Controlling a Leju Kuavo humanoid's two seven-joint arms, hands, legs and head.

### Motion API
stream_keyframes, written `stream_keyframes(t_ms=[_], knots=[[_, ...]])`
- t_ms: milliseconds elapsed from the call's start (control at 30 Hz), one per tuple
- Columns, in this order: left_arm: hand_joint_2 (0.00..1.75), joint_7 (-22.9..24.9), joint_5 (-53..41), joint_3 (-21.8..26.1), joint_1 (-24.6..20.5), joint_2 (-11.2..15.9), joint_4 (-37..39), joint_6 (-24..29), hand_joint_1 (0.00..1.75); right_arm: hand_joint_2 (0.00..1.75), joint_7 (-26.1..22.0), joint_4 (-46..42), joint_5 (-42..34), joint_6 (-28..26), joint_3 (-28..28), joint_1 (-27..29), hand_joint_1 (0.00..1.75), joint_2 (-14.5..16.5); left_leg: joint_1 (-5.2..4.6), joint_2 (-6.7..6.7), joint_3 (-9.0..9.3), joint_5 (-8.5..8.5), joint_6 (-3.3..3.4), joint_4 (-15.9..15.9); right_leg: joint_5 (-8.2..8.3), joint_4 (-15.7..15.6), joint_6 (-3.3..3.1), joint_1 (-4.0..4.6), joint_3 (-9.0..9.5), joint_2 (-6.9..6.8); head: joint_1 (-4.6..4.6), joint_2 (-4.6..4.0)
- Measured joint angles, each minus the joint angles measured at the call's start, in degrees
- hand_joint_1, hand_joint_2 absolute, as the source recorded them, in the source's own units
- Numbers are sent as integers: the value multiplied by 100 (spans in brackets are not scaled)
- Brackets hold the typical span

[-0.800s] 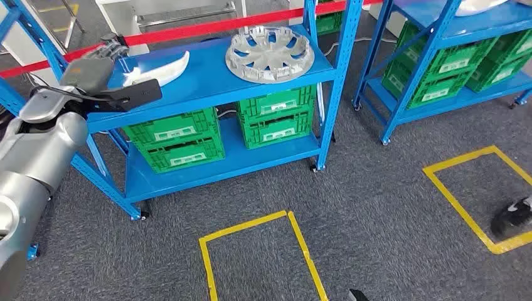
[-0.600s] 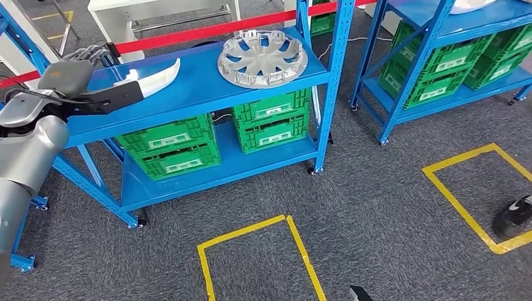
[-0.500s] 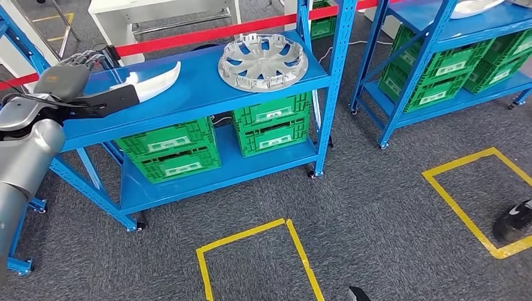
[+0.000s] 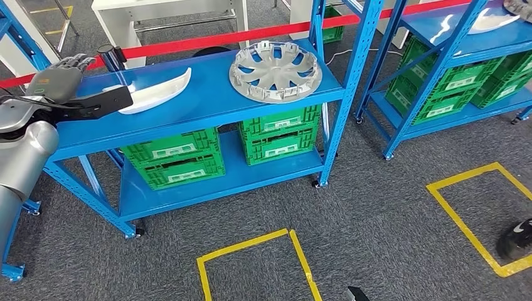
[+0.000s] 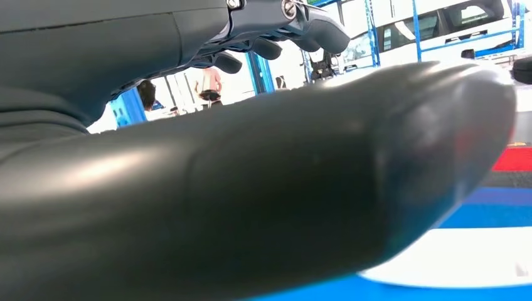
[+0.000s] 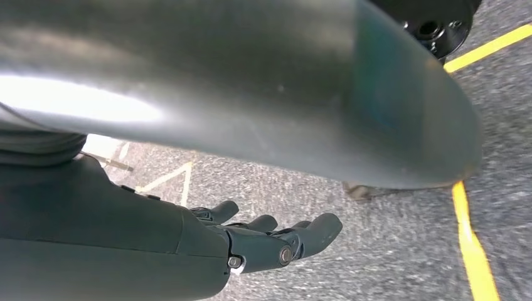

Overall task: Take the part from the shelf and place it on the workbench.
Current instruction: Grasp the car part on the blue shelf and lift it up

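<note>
My open left hand hovers at the shelf end, beside the white curved part lying there; I should reach under its near edge before closing.

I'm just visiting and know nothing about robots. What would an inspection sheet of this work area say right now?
Surface: blue shelf, top level carries two parts; floor is grey carpet.
Job's things: white curved part lies on the top shelf near the left hand; silver wheel cover lies flat to its right.
Clutter: green crates on the lower shelf.
Hands: left hand is raised at the shelf's left end, fingers apart, holding nothing; right hand hangs over the floor, fingers apart, holding nothing.
Cables: a thin pale one on the floor behind the shelves, a dark one along the left wrist.
Surroundings: second blue shelf with green crates, red barrier tape, yellow floor markings, a shoe at the right edge.
</note>
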Motion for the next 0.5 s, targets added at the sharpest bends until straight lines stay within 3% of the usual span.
stream_keyframes(t_ms=[33, 100, 167, 233, 300, 400, 433, 467, 500], knots=[[0, 3, -1, 0, 1, -2, 2, 0, 0, 0, 1, 1, -1, 0, 0, 3, 0, -2, 7, -2, 37, -78, -38, 57, 253, -329, 15, -9, 74, -8, 1, 0], [0, 46, -11, -1, -3, -5, 6, -5, 0, 0, 7, 2, -5, 2, 1, -1, 0, 1, 5, -5, 50, -219, -120, 144, 498, -704, -42, -10, 174, -22, -2, 0], [0, 146, -33, -5, -2, -6, 11, -17, 0, 0, 12, 2, -13, 10, 1, -5, 0, 4, -4, -13, 71, -288, -191, 192, 462, -722, -160, 4, 211, -28, -6, 0], [0, 268, -45, -20, 8, -2, 19, -38, 0, 0, -1, 2, -23, 26, 0, -4, 0, 6, 9, -7, 80, -322, -247, 293, 446, -734, -234, -6, 304, -24, -10, 0], [0, 381, -39, -39, 26, 11, 42, -63, 0, 0, -18, 2, -38, 43, 0, -8, 0, 5, 35, 14, -181, -414, -312, 754, 390, -750, -285, -18, 415, -11, -19, 0], [0, 478, -1, -48, 173, 64, 106, -101, 0, 0, -11, 2, -46, 52, -1, 0, 0, 0, 71, 34, -909, -763, -376, 1720, 246, -758, -302, -20, 580, 14, -25, 0], [0, 487, 18, -48, 250, 92, 126, -104, 0, 0, -5, 2, -46, 52, -2, 6, 0, 0, 76, 37, -1055, -804, -371, 1785, 185, -758, -302, -20, 652, 20, -25, 0], [0, 488, 38, -48, 316, 116, 140, -104, 0, 0, 0, 2, -46, 53, -2, 9, 0, -1, 76, 37, -1102, -729, -357, 1659, 125, -759, -300, -17, 729, 25, -26, 0], [0, 487, 56, -48, 368, 149, 153, -102, 0, 0, 2, 2, -45, 54, -2, 10, 0, -1, 72, 39, -1063, -510, -330, 1354, 61, -762, -295, -14, 813, 28, -25, 0]])
